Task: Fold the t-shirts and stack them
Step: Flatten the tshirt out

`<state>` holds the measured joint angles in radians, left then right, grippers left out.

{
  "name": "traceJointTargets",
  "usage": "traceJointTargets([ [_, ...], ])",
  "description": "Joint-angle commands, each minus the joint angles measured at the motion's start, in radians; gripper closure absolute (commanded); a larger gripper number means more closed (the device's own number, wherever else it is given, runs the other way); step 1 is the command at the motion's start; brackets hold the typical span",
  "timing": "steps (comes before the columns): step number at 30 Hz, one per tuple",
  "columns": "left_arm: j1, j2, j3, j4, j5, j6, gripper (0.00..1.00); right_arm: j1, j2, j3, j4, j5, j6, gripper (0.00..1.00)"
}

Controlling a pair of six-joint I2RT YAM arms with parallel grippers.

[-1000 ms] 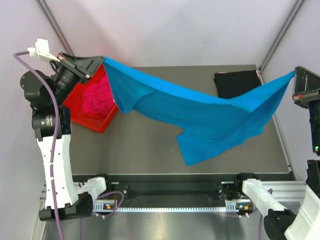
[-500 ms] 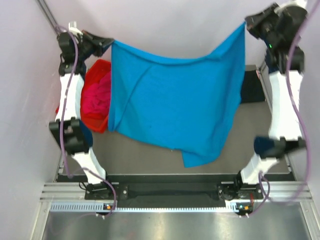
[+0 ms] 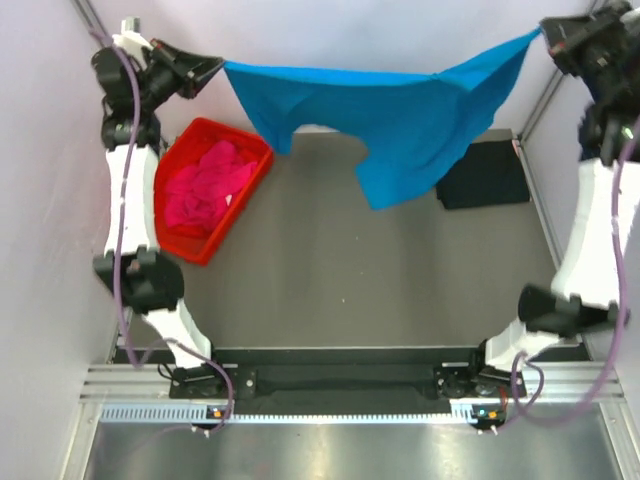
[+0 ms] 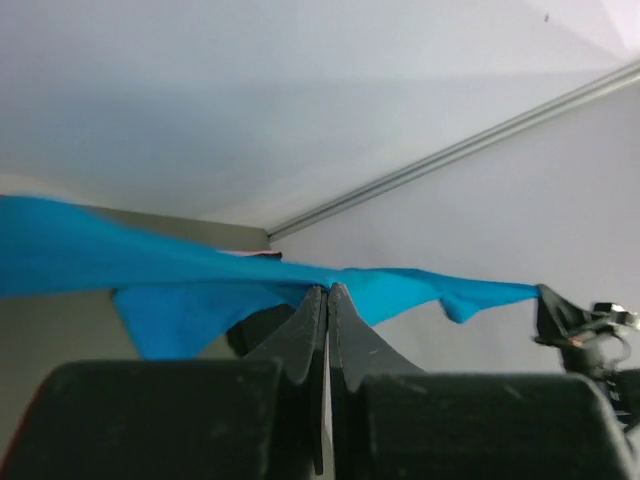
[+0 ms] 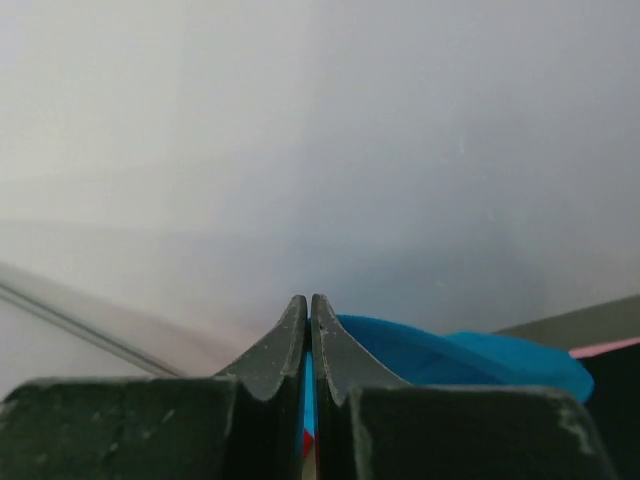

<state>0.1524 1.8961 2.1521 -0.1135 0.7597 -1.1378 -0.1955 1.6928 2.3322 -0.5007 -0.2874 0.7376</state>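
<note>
The turquoise t-shirt (image 3: 390, 110) hung stretched above the table (image 3: 330, 270), unfolded, its ends pinched in the closed left gripper (image 3: 215, 68) and closed right gripper (image 3: 545, 32); the black t-shirt (image 3: 490, 175) apparently lay folded; the pink t-shirt (image 3: 205, 185) sat crumpled in the red tray (image 3: 228, 222).
</note>
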Motion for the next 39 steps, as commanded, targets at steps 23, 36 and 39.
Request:
traceJointTargets([
  [23,-0.007,-1.229,-1.558,-0.469,-0.255,0.417,1.0,-0.025,-1.234,-1.427,-0.617,0.263,-0.233,1.0],
  [36,-0.005,-1.226,-1.563,-0.528,-0.373,0.383,1.0,-0.018,-1.246,-1.361,-0.639,0.472,-0.271,1.0],
  [39,-0.007,-1.22,-1.594,-0.517,-0.35,0.326,1.0,-0.019,-1.217,-1.421,-0.558,0.403,-0.253,1.0],
])
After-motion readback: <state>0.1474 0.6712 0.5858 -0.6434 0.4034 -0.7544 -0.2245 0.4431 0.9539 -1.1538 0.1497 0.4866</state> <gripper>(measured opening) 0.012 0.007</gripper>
